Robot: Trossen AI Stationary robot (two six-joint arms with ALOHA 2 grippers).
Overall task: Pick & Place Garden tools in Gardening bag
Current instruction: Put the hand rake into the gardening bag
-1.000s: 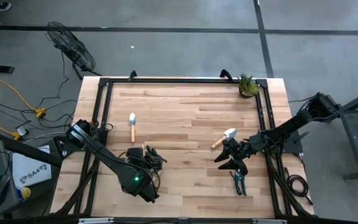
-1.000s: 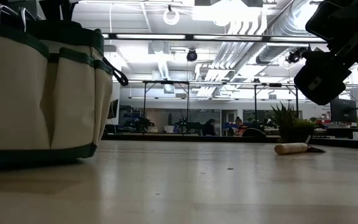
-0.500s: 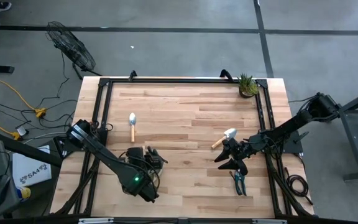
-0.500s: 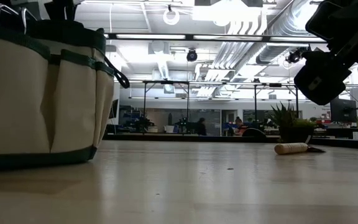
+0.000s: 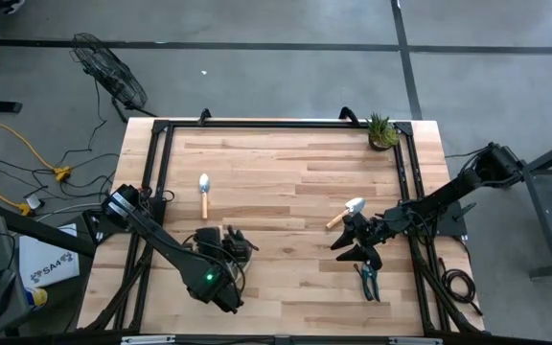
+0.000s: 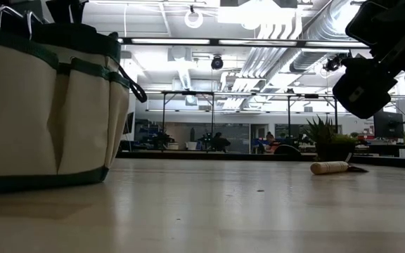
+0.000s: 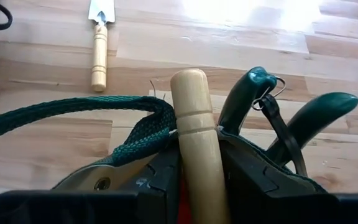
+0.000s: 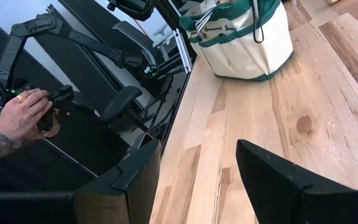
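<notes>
The pale wooden plank table [image 5: 286,182] and the beige canvas gardening bag with dark green trim [image 6: 48,112], at its near-left part, look unchanged from a second ago. The left gripper [image 7: 197,180] still clamps a round wooden tool handle [image 7: 194,143] over the bag. The right gripper [image 8: 197,168] stays wide, empty, above green-handled pruners [image 5: 368,280].

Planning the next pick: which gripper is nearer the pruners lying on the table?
The right. The right gripper hovers open just beside the pruners, on the near side of the trowel. The left gripper is far across the table at the gardening bag, gripping a wooden handle.
</notes>
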